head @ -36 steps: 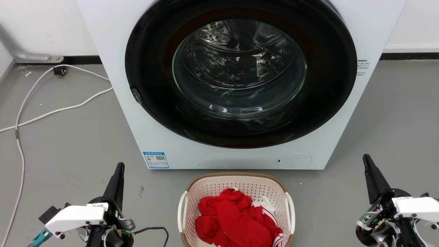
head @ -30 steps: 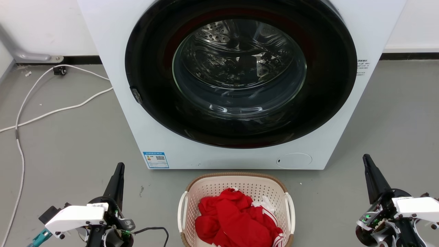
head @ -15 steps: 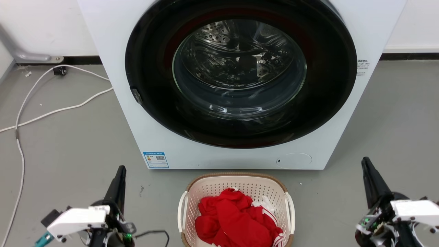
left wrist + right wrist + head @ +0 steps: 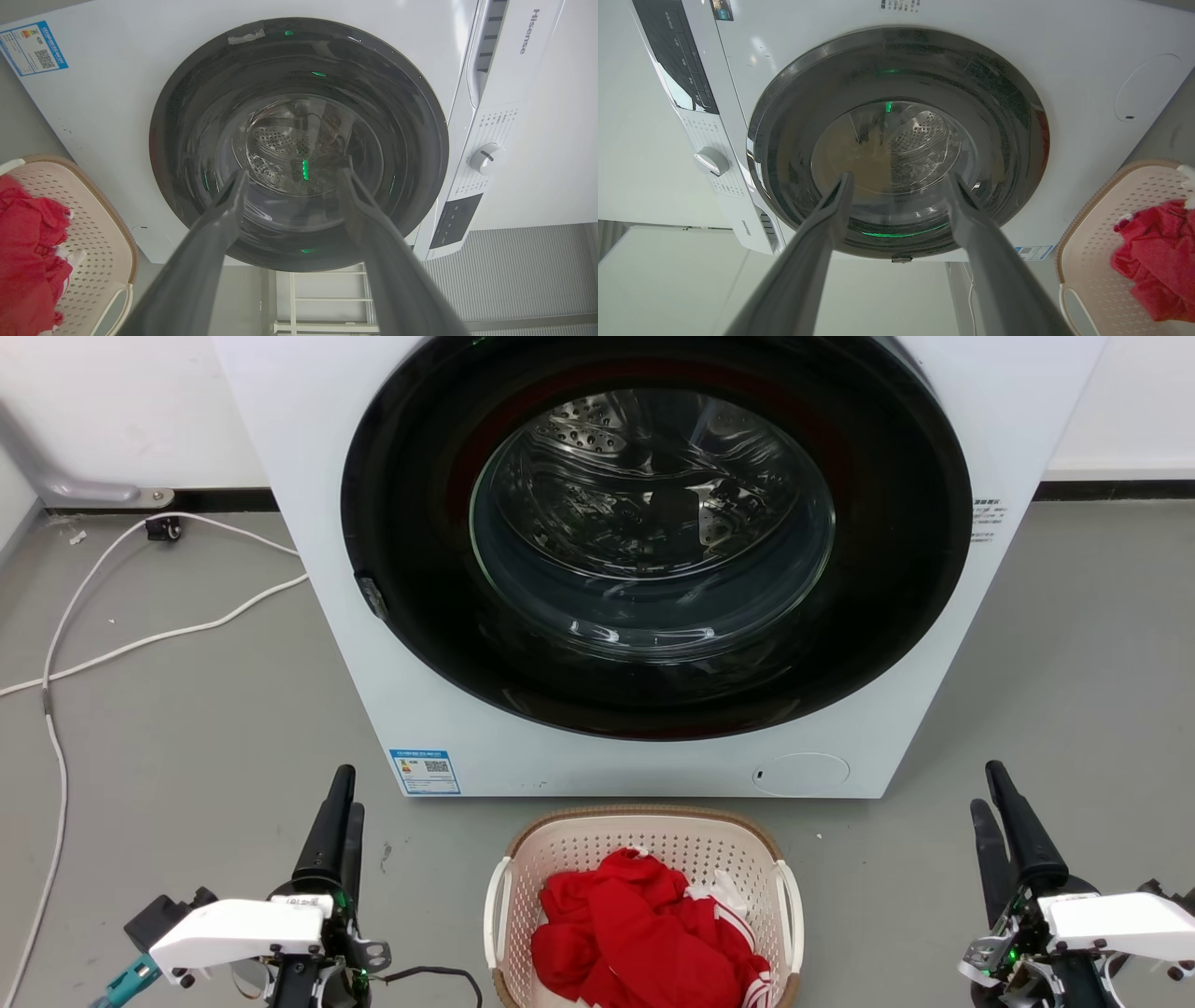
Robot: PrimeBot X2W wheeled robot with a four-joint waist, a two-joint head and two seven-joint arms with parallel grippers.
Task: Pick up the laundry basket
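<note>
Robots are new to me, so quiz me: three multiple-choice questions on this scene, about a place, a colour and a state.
1. Where is the laundry basket? A on the floor before the washing machine; B atop it; C inside it.
2. The clothes in it are mainly: A blue; B red; C black.
3. The left gripper and right gripper are: A clamped on the basket; B holding clothes; C open, touching nothing.
Answers: 1A, it sits on grey floor; 2B, a red heap; 3C, jaws apart, beside the basket.
</note>
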